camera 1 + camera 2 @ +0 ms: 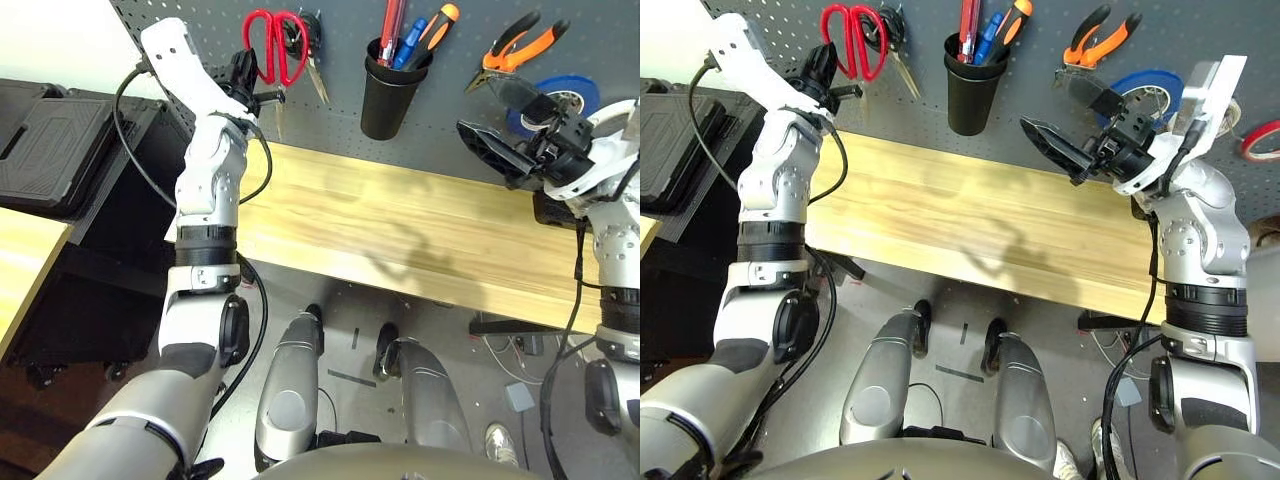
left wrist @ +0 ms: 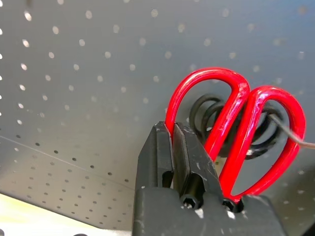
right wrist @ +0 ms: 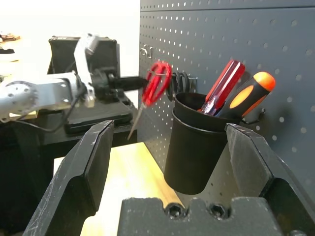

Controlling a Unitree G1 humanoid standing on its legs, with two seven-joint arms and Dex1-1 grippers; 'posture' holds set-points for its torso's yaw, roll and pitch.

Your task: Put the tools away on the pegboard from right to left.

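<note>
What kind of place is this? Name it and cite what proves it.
Probably a workshop or tool bench: a dark grey pegboard hung with red-handled scissors and pliers, a black cup of screwdrivers, above a wooden worktop.

Left gripper (image 2: 172, 147) closed (raised), right gripper (image 3: 170, 142) agape.

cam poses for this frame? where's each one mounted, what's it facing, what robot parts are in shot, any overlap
Left and right eye views: on the head, looking forward and down at the pegboard and wooden table; both silver forearms show, left gripper and right gripper.
Left wrist view: on the left wrist, facing the pegboard up close; jaws shut on the red-handled scissors.
Right wrist view: on the right wrist, facing along the pegboard toward the black cup; jaws wide open.
Shared: the right wrist view and the eye views all show the left gripper at the scissors.
</note>
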